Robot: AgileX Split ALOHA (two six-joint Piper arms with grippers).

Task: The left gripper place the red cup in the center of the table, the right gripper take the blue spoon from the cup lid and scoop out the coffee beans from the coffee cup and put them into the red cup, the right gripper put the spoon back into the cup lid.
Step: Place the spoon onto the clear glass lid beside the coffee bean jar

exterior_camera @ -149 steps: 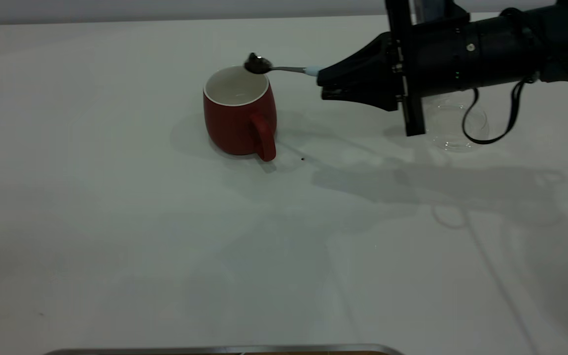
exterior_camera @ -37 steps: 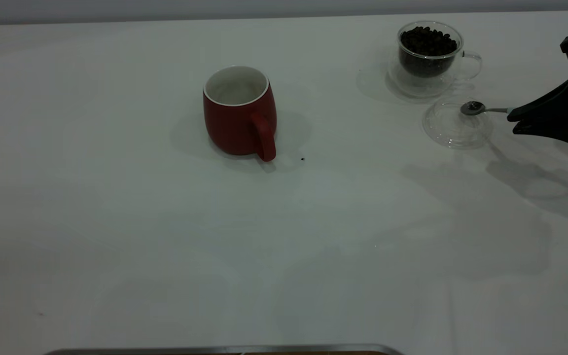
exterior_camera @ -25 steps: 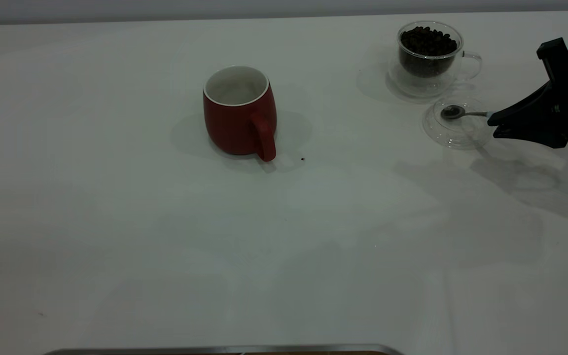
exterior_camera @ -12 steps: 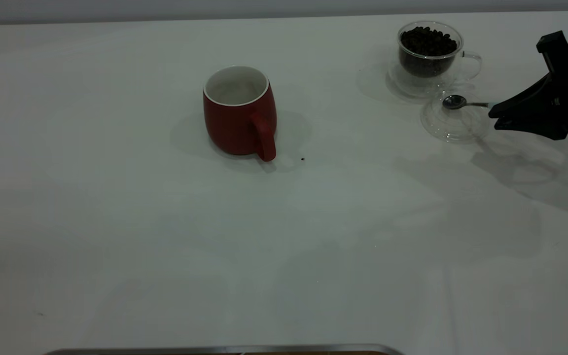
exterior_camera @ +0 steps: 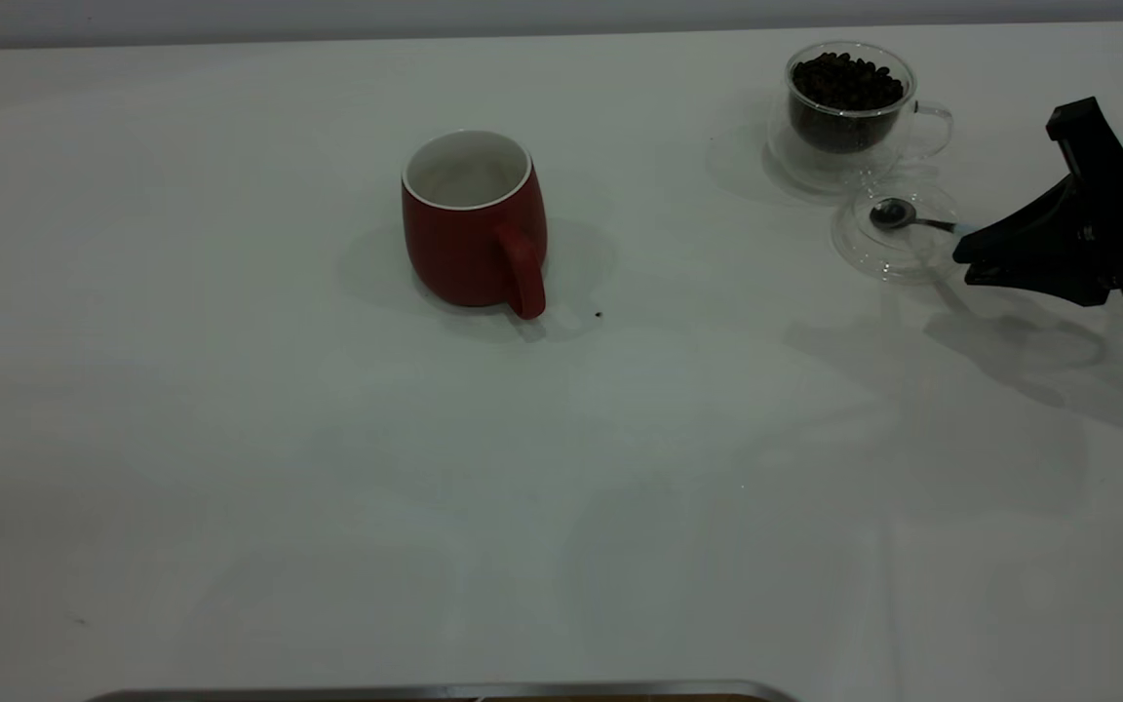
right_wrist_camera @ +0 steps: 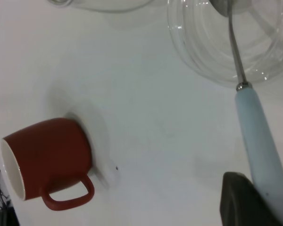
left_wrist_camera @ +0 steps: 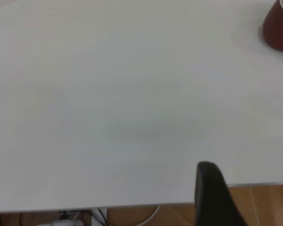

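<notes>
The red cup [exterior_camera: 474, 224] stands upright mid-table, handle toward the camera; it also shows in the right wrist view [right_wrist_camera: 47, 160] and the left wrist view [left_wrist_camera: 280, 28]. The clear coffee cup [exterior_camera: 849, 112] holds coffee beans [exterior_camera: 847, 78] at the back right. Just in front of it lies the glass cup lid [exterior_camera: 898, 239]. My right gripper [exterior_camera: 961, 255] is shut on the blue spoon [right_wrist_camera: 257, 141] by its pale handle; the metal bowl [exterior_camera: 891, 213] is over the lid. My left gripper [left_wrist_camera: 247, 197] hangs open at the table's edge, away from everything.
A tiny dark speck [exterior_camera: 599, 315] lies on the white table [exterior_camera: 328, 468] beside the red cup's handle. The table's rounded corner is just behind my right arm. Wooden floor and cables show past the table edge in the left wrist view.
Six seconds ago the loaded spoon was over the red cup. Since then my right gripper carried it back to the lid; in the last half second the spoon's bowl dropped lower onto the lid.
</notes>
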